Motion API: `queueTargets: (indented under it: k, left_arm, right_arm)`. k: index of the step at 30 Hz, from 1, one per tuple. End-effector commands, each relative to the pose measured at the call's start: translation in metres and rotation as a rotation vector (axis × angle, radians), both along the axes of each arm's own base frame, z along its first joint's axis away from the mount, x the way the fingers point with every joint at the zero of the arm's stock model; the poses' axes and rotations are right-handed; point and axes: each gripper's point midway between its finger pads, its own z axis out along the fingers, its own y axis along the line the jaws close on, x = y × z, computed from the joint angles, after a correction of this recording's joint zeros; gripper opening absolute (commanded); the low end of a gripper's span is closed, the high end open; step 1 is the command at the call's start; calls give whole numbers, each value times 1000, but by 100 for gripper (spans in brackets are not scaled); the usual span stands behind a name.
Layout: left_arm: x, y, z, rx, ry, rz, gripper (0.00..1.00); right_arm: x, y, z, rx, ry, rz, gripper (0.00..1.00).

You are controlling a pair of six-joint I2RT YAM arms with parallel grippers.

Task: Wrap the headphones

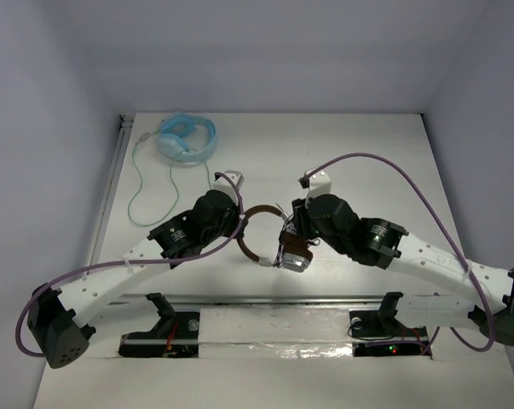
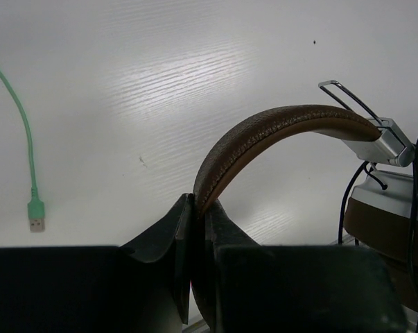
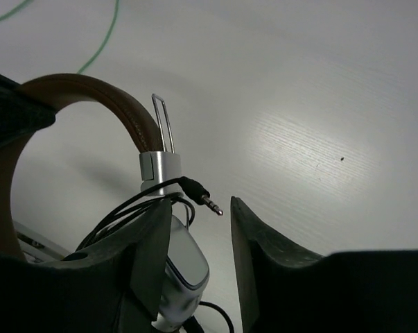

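The headphones (image 1: 265, 234) are held up above the table, with a brown headband (image 2: 278, 125) and silver earcups (image 2: 385, 201). My left gripper (image 1: 239, 223) is shut on the headband's middle; the left wrist view shows the band pinched between the jaws (image 2: 198, 208). My right gripper (image 1: 292, 234) hovers over the earcups with its jaws open (image 3: 199, 205). The thin black cable (image 3: 125, 211) is looped around the silver slider (image 3: 159, 170). Its jack plug (image 3: 207, 201) pokes into the gap between my right fingers, unclamped. One silver earcup (image 3: 184, 267) sits by the left finger.
A light blue headset (image 1: 187, 136) lies at the back left. Its pale green cable (image 1: 141, 183) trails toward the left edge, and its USB plug (image 2: 35, 215) shows in the left wrist view. A metal rail (image 1: 265, 298) runs along the near edge.
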Motion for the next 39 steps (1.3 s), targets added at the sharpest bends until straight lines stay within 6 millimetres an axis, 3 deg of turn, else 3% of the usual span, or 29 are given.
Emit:
queueTargets:
  k: [1, 6, 10, 16, 19, 20, 23, 25, 35, 39]
  left_arm:
    - [12, -13, 41, -109, -58, -3, 0]
    - [21, -10, 32, -93, -37, 18, 0]
    - [27, -14, 30, -101, -33, 27, 0]
    - [41, -26, 25, -112, -37, 36, 0]
    - [56, -33, 21, -124, -40, 71, 0]
    - [62, -36, 15, -115, -31, 84, 0]
    - [83, -45, 10, -135, -54, 123, 0]
    - [98, -50, 10, -152, -79, 149, 0]
    - [165, -74, -47, -73, -40, 200, 0]
    - [185, -70, -67, -25, -40, 235, 0]
  right_arm:
    - [-13, -2, -5, -18, 65, 33, 46]
    - [-15, -6, 16, 25, 30, 43, 59]
    - [-15, -15, 47, 90, -33, 28, 69]
    - [-8, -36, 79, 181, -121, -78, 73]
    - [-4, -48, 95, 273, -177, -155, 63]
    - [-3, -52, 100, 301, -194, -178, 41]
    - [-11, -55, 110, 421, -227, -148, 0]
    - [-18, -61, 112, 495, -243, -133, 0]
    - [-23, -60, 97, 536, -209, -132, 2]
    - [-22, -58, 94, 531, -208, -128, 5]
